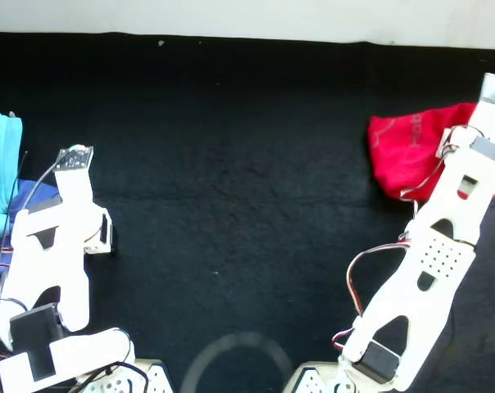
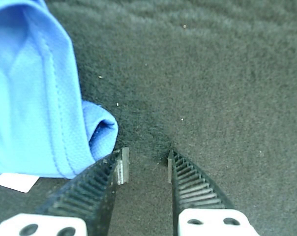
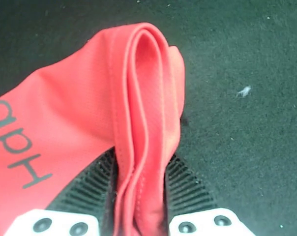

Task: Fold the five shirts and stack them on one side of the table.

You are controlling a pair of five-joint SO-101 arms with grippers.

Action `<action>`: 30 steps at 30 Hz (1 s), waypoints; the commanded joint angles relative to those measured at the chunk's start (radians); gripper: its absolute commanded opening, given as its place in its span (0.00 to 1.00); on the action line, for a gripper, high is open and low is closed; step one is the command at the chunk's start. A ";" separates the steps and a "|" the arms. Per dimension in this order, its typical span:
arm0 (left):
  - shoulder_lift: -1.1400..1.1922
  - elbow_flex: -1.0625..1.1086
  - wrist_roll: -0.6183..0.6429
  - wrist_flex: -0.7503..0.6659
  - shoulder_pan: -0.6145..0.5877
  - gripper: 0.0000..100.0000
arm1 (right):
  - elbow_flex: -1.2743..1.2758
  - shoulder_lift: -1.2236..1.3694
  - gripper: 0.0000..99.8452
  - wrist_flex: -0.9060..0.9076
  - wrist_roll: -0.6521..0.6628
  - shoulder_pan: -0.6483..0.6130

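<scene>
Black fuzzy cloth covers the counter [image 1: 231, 147]. Two white arms stand at its near edge, the left arm [image 1: 47, 254] and the right arm [image 1: 436, 262]. A bunched red cloth shirt [image 1: 407, 151] lies far out on the right side of the counter. A soft blue cloth shirt [image 2: 30, 93] lies on the left side, with a light teal cloth shirt [image 1: 0, 164] next to it at the edge. The right jaws pinch a folded edge of the red shirt. The left jaws are a little way apart, hold nothing, and sit just beside the blue shirt.
</scene>
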 commanded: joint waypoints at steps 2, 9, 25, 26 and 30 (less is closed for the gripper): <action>0.005 0.002 0.005 -0.037 0.016 0.15 | -0.064 -0.015 0.01 -0.033 0.026 -0.002; 0.005 0.002 0.005 -0.038 0.016 0.15 | -0.085 -0.045 0.22 0.048 0.032 -0.002; 0.005 0.002 0.005 -0.038 0.016 0.15 | -0.191 -0.208 0.19 0.232 0.032 -0.015; 0.005 0.002 0.005 -0.038 0.016 0.15 | -0.189 -0.209 0.15 0.248 0.032 -0.019; 0.005 0.002 0.005 -0.038 0.016 0.15 | -0.180 -0.183 0.01 0.260 0.040 -0.033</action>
